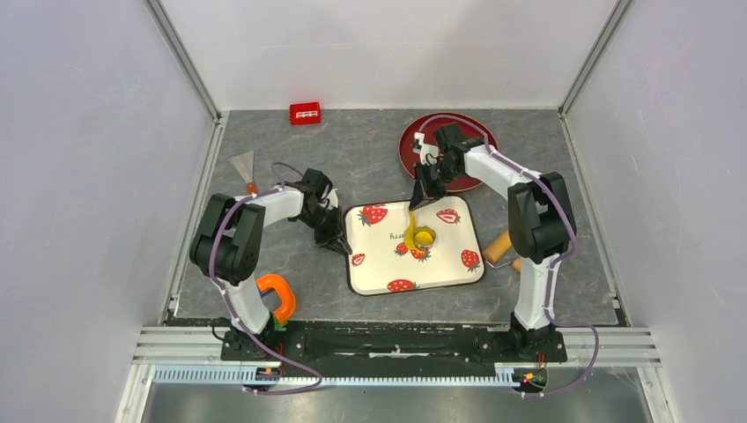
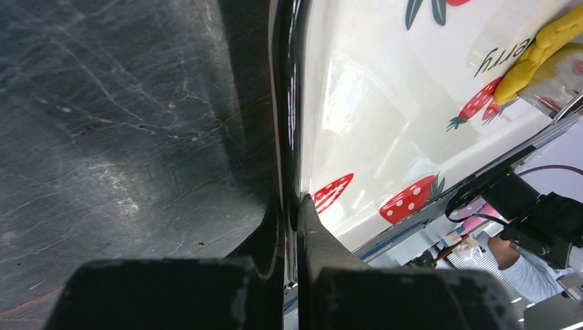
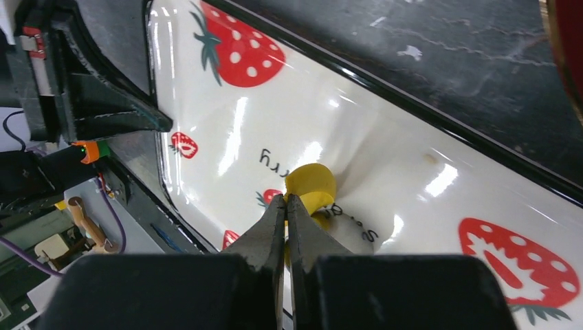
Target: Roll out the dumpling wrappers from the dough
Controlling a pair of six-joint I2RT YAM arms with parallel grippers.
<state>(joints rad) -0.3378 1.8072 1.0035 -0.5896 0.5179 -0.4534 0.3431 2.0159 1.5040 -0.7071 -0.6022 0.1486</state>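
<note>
My right gripper point(image 1: 416, 204) is shut on a ragged strip of yellow dough point(image 1: 412, 220) and holds its top end above the strawberry-print tray point(image 1: 445, 269). The strip hangs down to a round yellow patch point(image 1: 424, 238) on the tray; I cannot tell whether that is a cut wrapper. In the right wrist view the fingertips point(image 3: 286, 198) pinch the dough point(image 3: 313, 184). My left gripper point(image 1: 339, 240) is shut on the tray's left rim, which stands edge-on between its fingers point(image 2: 294, 203). The dough also shows in the left wrist view point(image 2: 543, 55).
A red plate point(image 1: 476, 132) lies at the back right, partly under the right arm. A wooden roller point(image 1: 496, 247) lies right of the tray. A red box point(image 1: 305, 113), a scraper point(image 1: 244, 167) and an orange ring-shaped thing point(image 1: 277, 295) are on the left.
</note>
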